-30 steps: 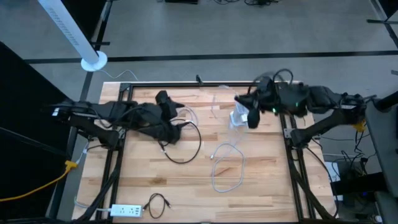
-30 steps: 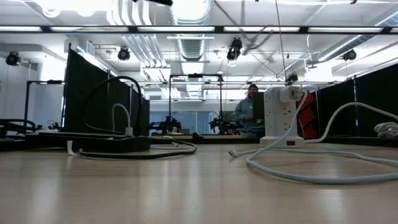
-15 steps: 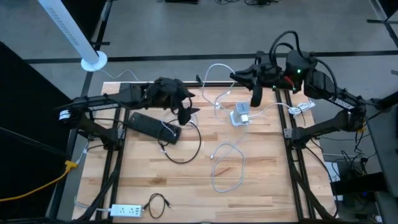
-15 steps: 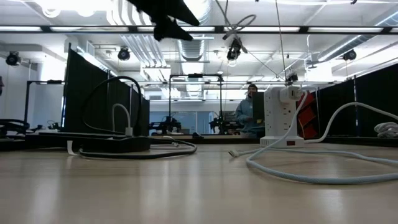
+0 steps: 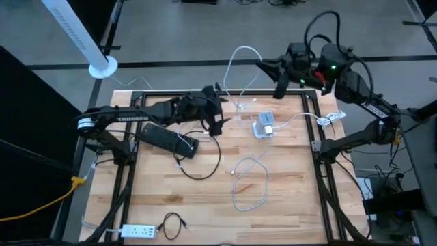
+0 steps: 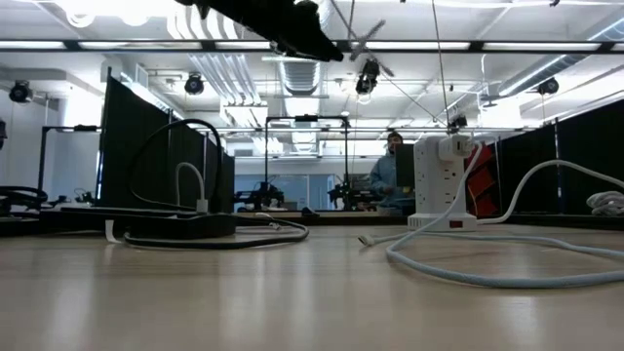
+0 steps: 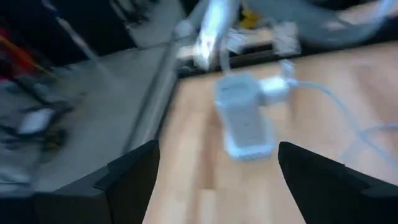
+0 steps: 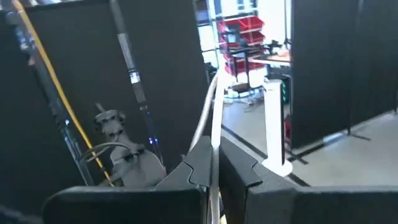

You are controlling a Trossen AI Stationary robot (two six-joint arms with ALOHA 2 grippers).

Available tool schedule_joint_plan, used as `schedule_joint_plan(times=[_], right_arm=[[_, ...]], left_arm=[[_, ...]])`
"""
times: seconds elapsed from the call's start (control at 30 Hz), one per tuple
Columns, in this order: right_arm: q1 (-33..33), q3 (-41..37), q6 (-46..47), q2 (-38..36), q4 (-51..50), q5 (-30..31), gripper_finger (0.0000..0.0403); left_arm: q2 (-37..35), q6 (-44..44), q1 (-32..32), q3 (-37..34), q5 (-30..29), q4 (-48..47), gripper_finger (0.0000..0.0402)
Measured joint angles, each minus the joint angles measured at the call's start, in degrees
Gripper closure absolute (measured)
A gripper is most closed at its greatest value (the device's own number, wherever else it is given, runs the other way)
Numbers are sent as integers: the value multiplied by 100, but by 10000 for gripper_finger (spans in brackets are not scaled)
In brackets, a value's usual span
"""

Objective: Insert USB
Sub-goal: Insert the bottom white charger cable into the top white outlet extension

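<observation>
Two cables lay nearest on the tabletop [image 5: 164, 198]: a small black coil [image 5: 172, 223] beside a white strip [image 5: 138, 231] at the near edge, and a white loop [image 5: 249, 183] in open wood at mid-table. Farther back, a black box [image 5: 168, 139] sat with its black lead [image 5: 203, 160] curling beside it. The left gripper [image 5: 217, 123] hung above the far half of the tabletop, fingers [image 7: 134, 177] spread wide and holding nothing; its wrist view was blurred. Just beyond it stood the white charger [image 5: 264, 126], upright, one plug in it. The right gripper [image 5: 278, 87] was raised past the far edge, fingers [image 8: 239, 171] clenched on the white USB cable [image 8: 214, 127], whose plug end was hidden. A distant person [image 6: 388, 174] showed behind the charger.
</observation>
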Motion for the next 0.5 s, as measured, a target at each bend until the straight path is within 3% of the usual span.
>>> schedule_joint_plan(times=[0.1,0.5], right_arm=[[0,9,274,117,14,215,401],[7,9,990,380,416,410,401]], left_arm=[[59,268,-4,19,-339,454,92],[301,1202,48,-27,-58,811,92]])
